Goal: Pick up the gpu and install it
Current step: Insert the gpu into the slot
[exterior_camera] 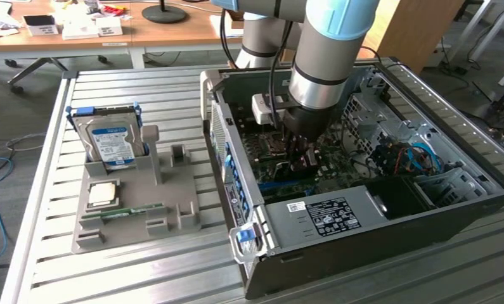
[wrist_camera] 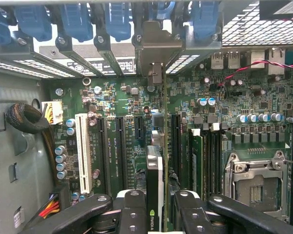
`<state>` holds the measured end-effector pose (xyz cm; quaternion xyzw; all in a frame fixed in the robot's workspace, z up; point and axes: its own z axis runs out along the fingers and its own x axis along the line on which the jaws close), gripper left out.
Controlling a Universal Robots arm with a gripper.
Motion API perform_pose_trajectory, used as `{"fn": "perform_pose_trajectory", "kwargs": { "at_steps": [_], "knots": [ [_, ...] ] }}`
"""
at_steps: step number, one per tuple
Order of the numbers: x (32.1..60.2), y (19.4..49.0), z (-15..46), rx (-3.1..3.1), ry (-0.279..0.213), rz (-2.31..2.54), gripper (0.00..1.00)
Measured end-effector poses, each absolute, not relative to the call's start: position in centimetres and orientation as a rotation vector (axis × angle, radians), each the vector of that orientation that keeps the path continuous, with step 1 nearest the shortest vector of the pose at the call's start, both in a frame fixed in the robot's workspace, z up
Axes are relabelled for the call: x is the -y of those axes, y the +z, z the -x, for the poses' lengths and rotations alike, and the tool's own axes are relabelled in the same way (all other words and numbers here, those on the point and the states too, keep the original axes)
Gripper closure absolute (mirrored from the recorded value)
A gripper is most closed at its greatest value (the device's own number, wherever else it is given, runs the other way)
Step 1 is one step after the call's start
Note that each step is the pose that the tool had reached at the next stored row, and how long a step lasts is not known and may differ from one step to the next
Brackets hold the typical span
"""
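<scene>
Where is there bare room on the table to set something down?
Free: slatted table in front of the grey parts tray, and the strip behind the hard drive. Crowded: inside the computer case, where the gripper holds the gpu.

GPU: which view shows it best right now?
Wrist view: the GPU stands edge-on between the gripper fingers, over the motherboard slots. In the exterior view the arm hides most of it.

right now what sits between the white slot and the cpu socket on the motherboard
In the wrist view, the gpu, edge-on and held by the end effector, stands between the white slot and the cpu socket, among black slots.
</scene>
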<state>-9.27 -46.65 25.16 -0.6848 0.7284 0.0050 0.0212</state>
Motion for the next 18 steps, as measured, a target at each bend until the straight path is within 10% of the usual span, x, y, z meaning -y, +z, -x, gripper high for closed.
{"fn": "perform_pose_trajectory", "kwargs": {
  "at_steps": [18],
  "knots": [
    [46.65, 25.16, 9.27, -2.256, 0.016, 2.125, 0.73]
  ]
}}
